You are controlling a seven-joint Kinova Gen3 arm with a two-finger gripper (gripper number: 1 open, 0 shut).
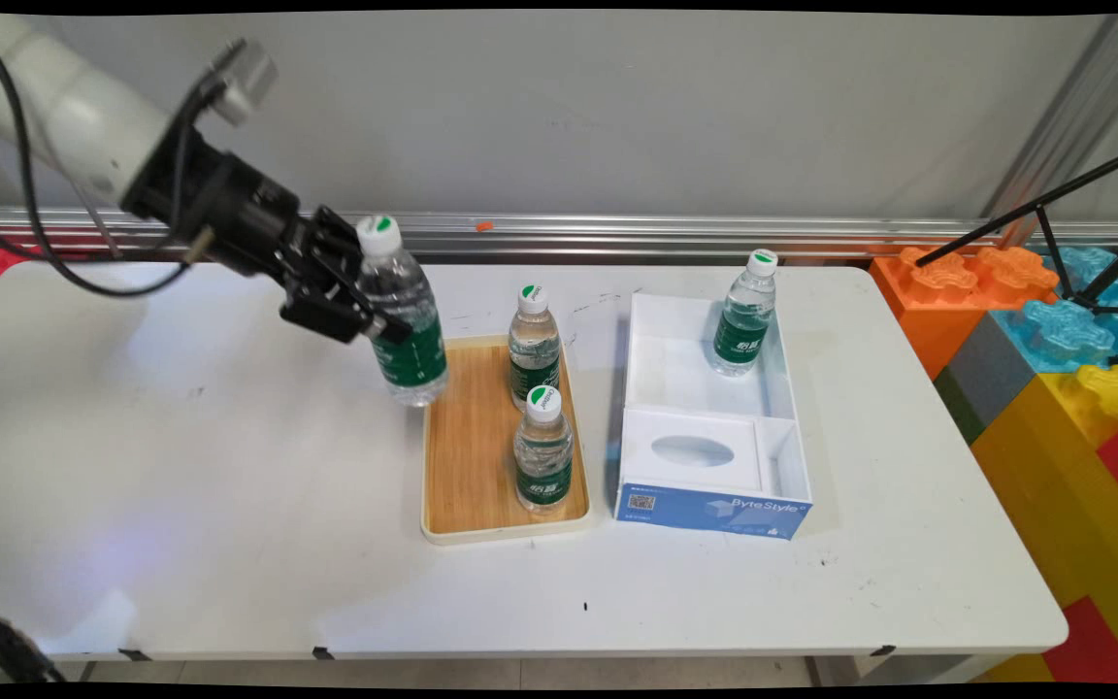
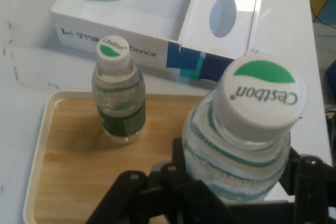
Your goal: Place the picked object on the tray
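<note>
My gripper is shut on a clear water bottle with a green label and white cap, gripping its middle. The bottle is slightly tilted, with its base over the far left rim of a wooden tray. In the hand view the held bottle fills the lower right between the fingers. Two like bottles stand on the tray, one farther and one nearer. The hand view shows only one bottle standing on the tray. The tray lies below it.
A white open box with a blue front lies right of the tray. A fourth bottle stands in its far part, and an oval-holed insert sits in its near part. Large coloured blocks and a black tripod stand beyond the table's right edge.
</note>
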